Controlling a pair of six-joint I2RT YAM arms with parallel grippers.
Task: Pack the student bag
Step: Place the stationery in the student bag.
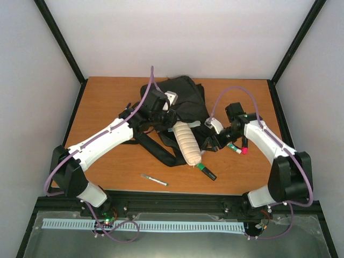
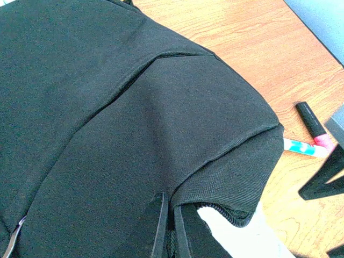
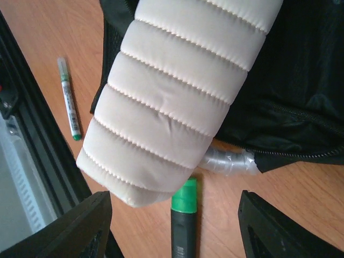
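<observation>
Now left gripper (image 2: 169, 234) clamps the student bag (image 2: 134, 107) fabric; right gripper (image 3: 174, 220) hangs wide open over the cream pouch (image 3: 172, 91) toward the table's (image 1: 107, 161) near edge.

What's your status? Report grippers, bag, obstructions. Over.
Left gripper shut at student bag fabric. Right gripper open, empty, facing cream pouch. Pouch mostly outside bag. Green marker on table under pouch end.
</observation>
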